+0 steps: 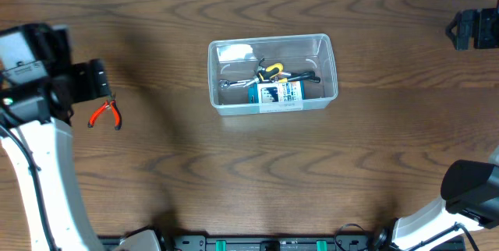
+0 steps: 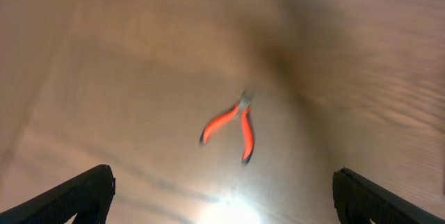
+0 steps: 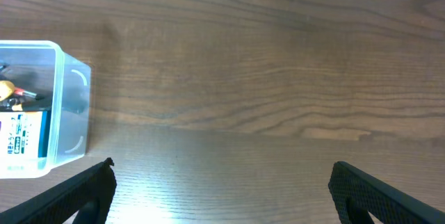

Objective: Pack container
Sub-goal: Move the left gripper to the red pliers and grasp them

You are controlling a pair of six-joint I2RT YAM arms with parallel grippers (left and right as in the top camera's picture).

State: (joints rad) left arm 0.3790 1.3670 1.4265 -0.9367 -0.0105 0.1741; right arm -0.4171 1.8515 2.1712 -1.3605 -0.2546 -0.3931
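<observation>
The clear plastic container (image 1: 327,68) stands at the table's middle. It holds a blue and white packet (image 1: 275,92), a yellow-handled tool (image 1: 270,69), a metal wrench (image 1: 234,83) and a white piece (image 1: 234,51). Orange-handled pliers (image 1: 105,114) lie on the table at the left. My left gripper (image 1: 100,79) is open and empty high above them; the left wrist view shows the pliers (image 2: 233,123) ahead of the open fingers (image 2: 222,186). My right gripper (image 1: 470,29) is open and empty at the far right; its view (image 3: 222,179) shows the container's end (image 3: 73,109) at the left.
The wood table top (image 1: 234,181) stretches around the container. My left arm (image 1: 43,173) runs down the left side. Part of my right arm (image 1: 472,192) sits at the bottom right corner.
</observation>
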